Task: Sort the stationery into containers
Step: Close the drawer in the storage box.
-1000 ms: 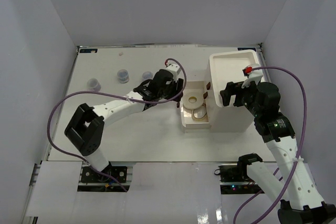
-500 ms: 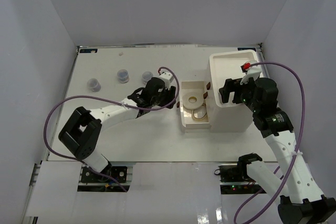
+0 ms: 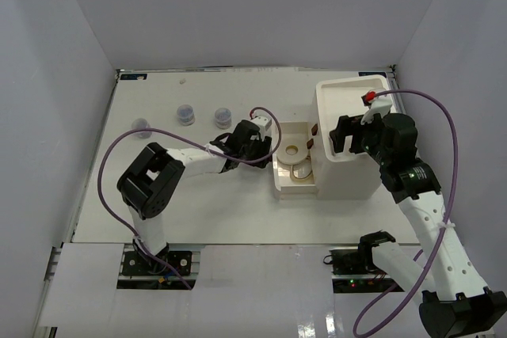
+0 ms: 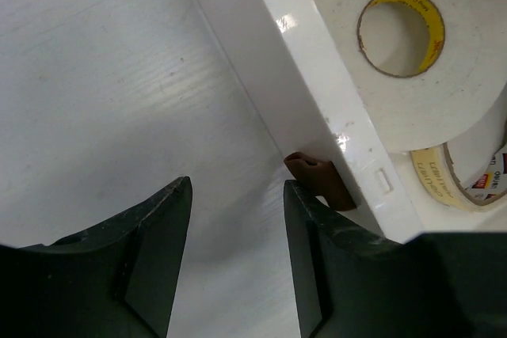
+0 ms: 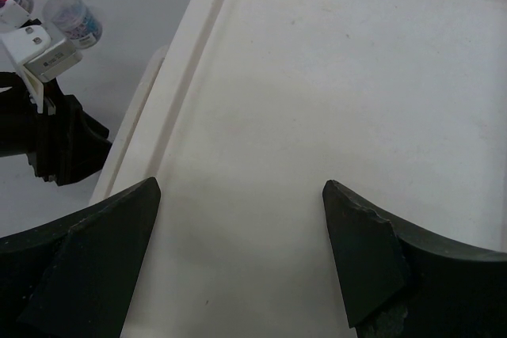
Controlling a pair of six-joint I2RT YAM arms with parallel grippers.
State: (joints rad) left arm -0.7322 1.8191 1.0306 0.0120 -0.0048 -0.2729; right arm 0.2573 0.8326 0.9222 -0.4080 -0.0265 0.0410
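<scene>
Left wrist: left gripper (image 4: 236, 211) spread and empty, just beside the brown handle (image 4: 321, 181) of the open drawer (image 4: 305, 77)
Tape ring (image 4: 396, 45) lies in that drawer; right gripper (image 5: 242, 227), fingers apart, hovers over the organiser (image 3: 348, 176) tray; three jars (image 3: 184, 113) stand farther left

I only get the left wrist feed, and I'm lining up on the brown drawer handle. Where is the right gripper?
Observer: The right gripper hovers over the organiser's tray top, jaws open, holding nothing.
Operator: Anything left to sort?
Observer: Three clear jars stand on the table, left of your left gripper.
</scene>
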